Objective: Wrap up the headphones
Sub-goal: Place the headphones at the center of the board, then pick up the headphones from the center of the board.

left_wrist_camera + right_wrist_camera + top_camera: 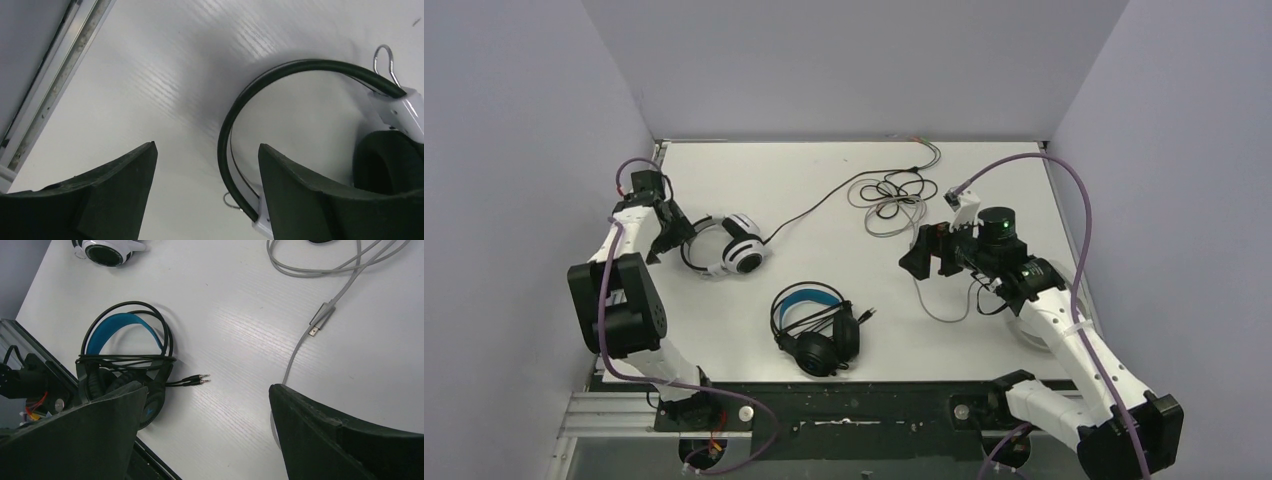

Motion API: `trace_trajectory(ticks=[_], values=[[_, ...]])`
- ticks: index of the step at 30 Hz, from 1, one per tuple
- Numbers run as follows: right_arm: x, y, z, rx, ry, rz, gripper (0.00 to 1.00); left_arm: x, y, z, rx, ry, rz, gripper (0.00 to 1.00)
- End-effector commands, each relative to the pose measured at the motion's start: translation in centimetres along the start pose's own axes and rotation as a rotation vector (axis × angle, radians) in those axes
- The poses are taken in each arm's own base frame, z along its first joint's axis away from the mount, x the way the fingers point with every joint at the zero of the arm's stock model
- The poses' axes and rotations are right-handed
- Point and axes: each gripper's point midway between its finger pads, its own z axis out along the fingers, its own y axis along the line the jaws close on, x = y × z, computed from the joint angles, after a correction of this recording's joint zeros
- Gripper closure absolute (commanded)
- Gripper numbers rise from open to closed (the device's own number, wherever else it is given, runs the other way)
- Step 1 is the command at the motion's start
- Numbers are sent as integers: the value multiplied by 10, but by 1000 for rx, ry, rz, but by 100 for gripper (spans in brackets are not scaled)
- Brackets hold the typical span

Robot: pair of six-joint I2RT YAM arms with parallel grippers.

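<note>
A white headset with black ear-cup centres (732,247) lies at the left of the table. My left gripper (667,228) stands open just left of it. In the left wrist view its dark headband (250,95) curves past my right finger (300,190), and my left gripper (205,150) holds nothing. The black headset with a blue-lined headband (814,325) lies near the front edge, its black cable looped across it (125,359) and its plugs (200,379) sticking out. My right gripper (929,252) hovers open over bare table, and its wrist view shows the right gripper (207,387) empty.
Loose dark and pale cables lie tangled (894,195) at the back centre. A pale cable with a flat plug (320,320) runs toward my right arm. A white rounded piece (1027,335) shows under the right arm. Grey walls close in three sides.
</note>
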Motion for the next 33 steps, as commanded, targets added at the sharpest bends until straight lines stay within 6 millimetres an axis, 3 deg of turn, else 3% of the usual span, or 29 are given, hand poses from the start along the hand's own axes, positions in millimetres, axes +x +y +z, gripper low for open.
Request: trace_trajectory(ticks=[1,5,9,12,13,15,17,20,25,29,33], values=[[-18,4,-17,8,-88,-65,0,-27,-18,28,117,-43,40,30],[-19,2,-21,24,-83,-79,0,-19,-34,42,197,11,70,41],[-20,1,-21,33,-86,-63,0,-5,-34,57,167,92,115,47],[-17,2,-20,30,-89,-36,0,10,-38,70,164,172,154,61],[-17,3,-19,24,-89,-29,0,13,-39,72,164,194,158,71],[-15,4,-20,21,-86,-13,0,15,-42,69,164,227,167,83],[-13,3,-21,32,-77,-3,0,9,-47,59,163,195,191,89],[-9,-2,-23,63,-63,19,0,-9,-65,28,217,89,219,96],[-7,-3,-9,52,-24,70,0,-32,-95,-41,331,-121,246,97],[-20,7,13,-29,-18,134,0,-41,-120,-104,458,-277,218,100],[-44,32,39,-109,-35,197,0,-32,-150,-164,543,-424,243,100]])
